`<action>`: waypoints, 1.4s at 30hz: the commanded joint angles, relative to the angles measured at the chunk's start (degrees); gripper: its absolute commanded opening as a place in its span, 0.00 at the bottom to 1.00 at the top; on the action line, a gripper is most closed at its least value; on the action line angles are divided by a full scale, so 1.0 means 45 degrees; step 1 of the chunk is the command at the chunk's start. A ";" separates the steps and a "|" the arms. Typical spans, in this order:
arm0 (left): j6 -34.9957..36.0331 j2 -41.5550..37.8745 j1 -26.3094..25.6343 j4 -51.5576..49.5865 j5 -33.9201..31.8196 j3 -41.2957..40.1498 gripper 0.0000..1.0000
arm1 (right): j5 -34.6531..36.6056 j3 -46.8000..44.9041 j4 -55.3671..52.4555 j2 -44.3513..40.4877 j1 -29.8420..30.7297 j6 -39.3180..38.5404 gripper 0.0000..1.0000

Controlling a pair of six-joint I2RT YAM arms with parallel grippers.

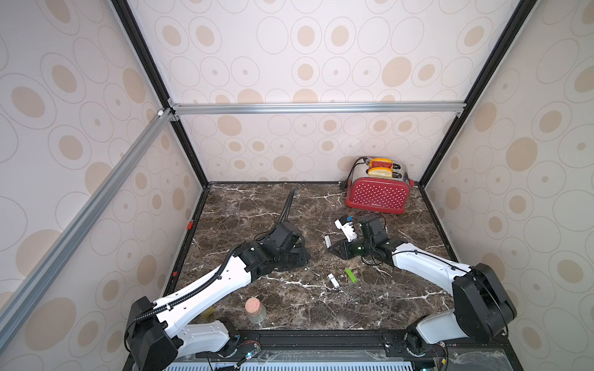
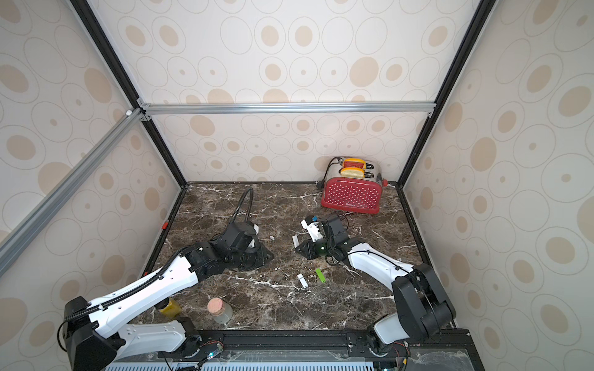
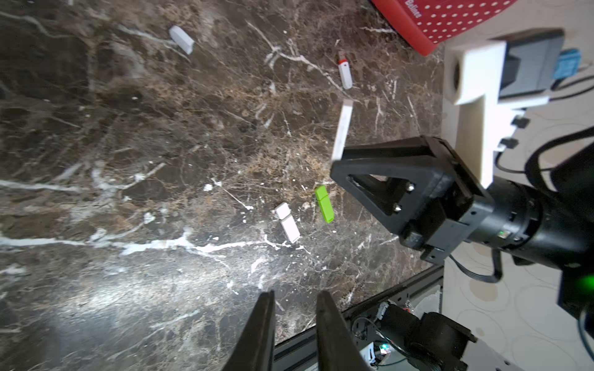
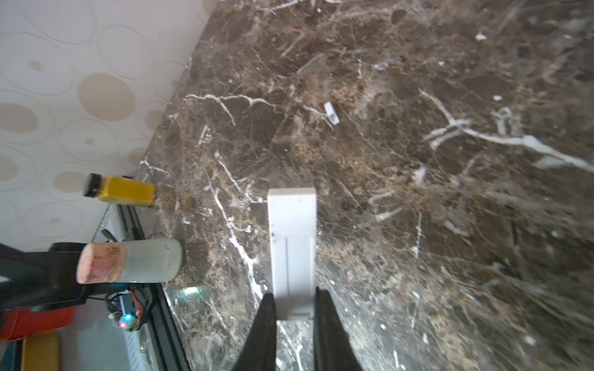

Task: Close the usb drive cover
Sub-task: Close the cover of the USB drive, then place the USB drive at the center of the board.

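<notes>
My right gripper (image 4: 295,297) is shut on one end of a long white usb drive (image 4: 292,237), which sticks out level above the marble; it also shows in both top views (image 1: 327,241) (image 2: 294,241). A seam crosses the drive, and its outer section, the cover, sits in line with the body. My left gripper (image 3: 295,303) is a short way to the left of it, apart from it, its jaws a little open with nothing between them. A small loose white cap (image 3: 181,39) (image 4: 331,113) lies on the table behind the left gripper.
More drives lie on the marble: a white one (image 1: 333,281), a green one (image 1: 351,275) and a red-tipped white one (image 3: 344,71). A red toaster (image 1: 377,189) stands at the back right. A corked jar (image 1: 255,310) and a yellow bottle (image 2: 170,306) stand near the front left.
</notes>
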 commanded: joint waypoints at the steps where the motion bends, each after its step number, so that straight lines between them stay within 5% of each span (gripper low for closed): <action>1: 0.0566 -0.0097 0.0250 -0.1171 -0.0665 0.0297 0.25 | 0.1771 0.0118 -0.1968 -0.0113 -0.0052 -0.0591 0.00; 15: 0.0869 0.0363 0.0510 -0.1705 -0.1477 0.0532 0.32 | 0.6421 0.1165 -0.5470 0.1858 0.0196 -0.0886 0.00; 31: 0.0942 0.0645 0.0802 -0.1490 -0.1380 0.0275 0.39 | 0.6869 0.1445 -0.5487 0.2907 0.0184 -0.0961 0.00; 42: 0.0901 0.0860 0.0979 -0.1308 -0.1228 0.0189 0.43 | 0.6898 0.1499 -0.5819 0.2428 0.0184 -0.1037 0.30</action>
